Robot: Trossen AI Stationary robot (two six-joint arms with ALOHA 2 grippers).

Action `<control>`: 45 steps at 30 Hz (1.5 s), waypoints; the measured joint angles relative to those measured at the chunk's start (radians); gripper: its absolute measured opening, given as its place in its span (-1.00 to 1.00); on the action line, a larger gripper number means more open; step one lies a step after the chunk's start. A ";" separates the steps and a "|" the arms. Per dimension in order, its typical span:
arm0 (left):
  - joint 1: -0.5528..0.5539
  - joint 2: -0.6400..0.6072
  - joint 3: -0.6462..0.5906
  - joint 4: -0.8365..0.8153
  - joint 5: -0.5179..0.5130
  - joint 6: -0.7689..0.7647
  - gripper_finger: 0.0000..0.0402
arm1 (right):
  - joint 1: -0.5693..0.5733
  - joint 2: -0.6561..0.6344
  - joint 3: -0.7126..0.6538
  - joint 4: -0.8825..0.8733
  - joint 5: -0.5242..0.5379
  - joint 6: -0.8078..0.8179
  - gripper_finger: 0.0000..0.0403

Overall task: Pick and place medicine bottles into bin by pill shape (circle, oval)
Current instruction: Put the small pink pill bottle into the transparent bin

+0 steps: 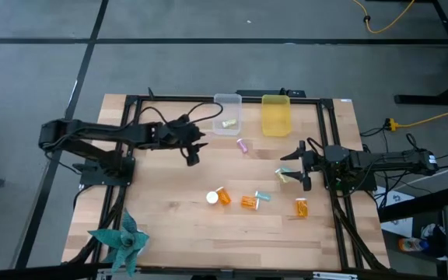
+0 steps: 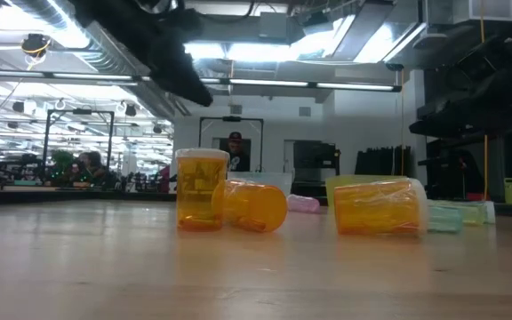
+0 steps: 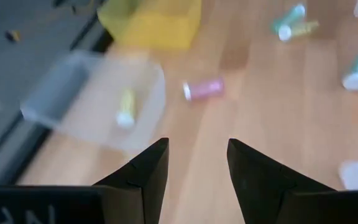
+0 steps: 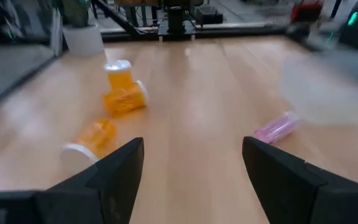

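1. Count, high view: two bins at the far edge of the table [image 1: 169, 225], one clear bin [image 1: 227, 113] and one yellow bin [image 1: 276, 115]. Four amber bottles on the wood: one standing upright with its white cap on top, one beside it [image 1: 250, 202], one in the middle, one nearer the right arm [image 1: 301, 208]. Small vials: one pale vial [image 1: 229, 123] inside the clear bin, one pink vial [image 1: 243, 145] just in front of that bin, one teal vial [image 1: 263, 197] touching or just beside the middle amber bottle, and a teal/pale-green cluster [image 1: 283, 175]; how many are in the cluster I cannot tell. One green potted plant at the near left corner.
2. Left gripper [image 1: 192, 152]: fingers spread, nothing between them. In the left wrist view the pink vial [image 3: 204, 89] lies ahead of the fingertips, apart from them.
3. Right gripper [image 1: 299, 166]: fingers spread wide, empty. The cluster lies just beside its fingertips; contact cannot be told.
4. Orientation: the pink vial lies on its side, long axis diagonal to the table edges. In the low view one amber bottle [image 2: 201, 189] stands upright and two lie on their sides [image 2: 254, 205] [image 2: 379, 206].
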 joint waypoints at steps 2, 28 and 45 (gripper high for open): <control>-0.015 -0.016 0.000 -0.088 0.000 -0.063 -0.22 | 0.000 0.000 0.000 0.009 0.033 -0.102 0.37; -0.066 -0.018 0.000 -0.182 -0.036 -0.080 -0.22 | -0.001 0.010 0.015 0.272 0.233 0.435 0.37; -0.066 -0.018 0.000 -0.166 -0.037 -0.060 -0.22 | -0.006 0.656 0.432 0.055 0.435 0.404 0.37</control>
